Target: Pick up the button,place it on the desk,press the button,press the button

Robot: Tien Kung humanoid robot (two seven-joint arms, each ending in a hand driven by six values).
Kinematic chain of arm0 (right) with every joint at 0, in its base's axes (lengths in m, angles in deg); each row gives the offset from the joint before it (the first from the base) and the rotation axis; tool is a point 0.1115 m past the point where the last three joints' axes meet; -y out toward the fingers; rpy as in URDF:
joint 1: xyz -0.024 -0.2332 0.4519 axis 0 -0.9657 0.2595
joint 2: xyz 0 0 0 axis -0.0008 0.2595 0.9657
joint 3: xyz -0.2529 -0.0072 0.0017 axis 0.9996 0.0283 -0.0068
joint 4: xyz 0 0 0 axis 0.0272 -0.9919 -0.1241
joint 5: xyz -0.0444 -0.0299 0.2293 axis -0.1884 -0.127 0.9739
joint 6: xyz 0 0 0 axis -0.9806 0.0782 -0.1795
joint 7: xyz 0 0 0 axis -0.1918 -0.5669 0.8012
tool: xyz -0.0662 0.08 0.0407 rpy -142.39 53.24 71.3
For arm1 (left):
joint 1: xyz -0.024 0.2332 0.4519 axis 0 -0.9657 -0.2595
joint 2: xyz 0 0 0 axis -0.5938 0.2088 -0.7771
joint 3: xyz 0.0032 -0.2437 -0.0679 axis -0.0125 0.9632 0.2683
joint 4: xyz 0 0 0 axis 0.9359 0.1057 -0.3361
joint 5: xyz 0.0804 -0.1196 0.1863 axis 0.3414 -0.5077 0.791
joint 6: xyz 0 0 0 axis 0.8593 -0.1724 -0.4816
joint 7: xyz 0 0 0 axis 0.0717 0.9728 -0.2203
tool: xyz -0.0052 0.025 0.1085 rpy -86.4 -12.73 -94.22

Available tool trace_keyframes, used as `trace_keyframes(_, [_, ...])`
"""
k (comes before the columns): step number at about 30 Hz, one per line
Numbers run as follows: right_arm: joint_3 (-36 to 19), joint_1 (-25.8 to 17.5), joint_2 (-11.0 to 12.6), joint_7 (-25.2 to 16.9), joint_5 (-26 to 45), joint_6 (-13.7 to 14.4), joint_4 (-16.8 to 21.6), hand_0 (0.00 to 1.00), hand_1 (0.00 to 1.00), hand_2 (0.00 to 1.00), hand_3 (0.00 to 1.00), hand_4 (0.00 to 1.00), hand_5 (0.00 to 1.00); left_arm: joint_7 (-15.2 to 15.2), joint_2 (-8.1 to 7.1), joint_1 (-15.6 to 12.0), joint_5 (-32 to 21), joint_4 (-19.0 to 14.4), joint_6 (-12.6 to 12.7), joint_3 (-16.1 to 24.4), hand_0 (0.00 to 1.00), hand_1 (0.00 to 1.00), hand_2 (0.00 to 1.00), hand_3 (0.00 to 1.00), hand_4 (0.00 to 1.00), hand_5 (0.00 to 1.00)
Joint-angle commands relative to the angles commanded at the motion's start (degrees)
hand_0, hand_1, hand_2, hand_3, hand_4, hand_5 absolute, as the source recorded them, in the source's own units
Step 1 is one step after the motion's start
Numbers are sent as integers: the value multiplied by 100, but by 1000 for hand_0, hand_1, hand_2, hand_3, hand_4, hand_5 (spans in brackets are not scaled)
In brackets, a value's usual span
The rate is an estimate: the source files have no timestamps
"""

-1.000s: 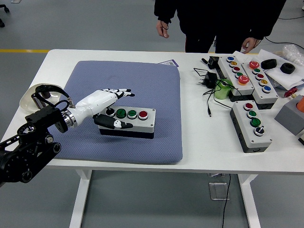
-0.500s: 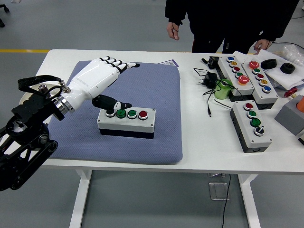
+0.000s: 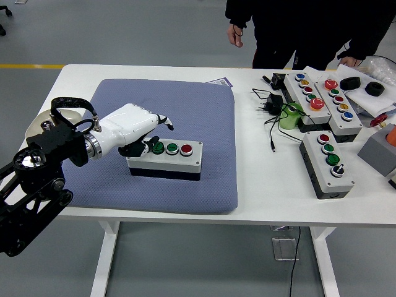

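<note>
A grey button box [image 3: 166, 158] with a black knob, two green buttons and a red button [image 3: 186, 149] lies on the blue-grey pad [image 3: 198, 117] on the white table [image 3: 266, 179]. My left hand [image 3: 143, 131], white with black fingertips, hangs over the box's left end. Its fingers are curled and its thumb rests at the black knob, beside the first green button [image 3: 158, 147]. It holds nothing. My right arm is out of view.
Three more button boxes [image 3: 327, 163] stand at the right, with cables and a plug [image 3: 272, 105], a green cup [image 3: 288, 115] and black rings [image 3: 374, 88]. A person [image 3: 309, 28] stands at the far side, hands hanging free.
My left hand rose from the box with its fingers stretched out over the pad, then dropped back onto the box's left end with its fingers curled. The person shifted to the right.
</note>
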Motion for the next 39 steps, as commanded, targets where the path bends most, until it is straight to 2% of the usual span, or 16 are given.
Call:
trace_keyframes(21, [44,20,-1,-14,74,-8,0,750,705,715,584,182,137,-16,-83,63,0,60,-185,-284,2,24,116,761,2,2])
trace_keyframes(31, [34,42,3,-18,69,-9,0,750,704,715,583,182,137,-11,-61,118,0,135,-219,-379,2,23,115,754,2,2])
trace_keyframes(39, [24,46,4,-20,59,-10,0,750,704,715,584,182,137,0,-57,157,0,213,-359,-557,2,16,110,733,2,2])
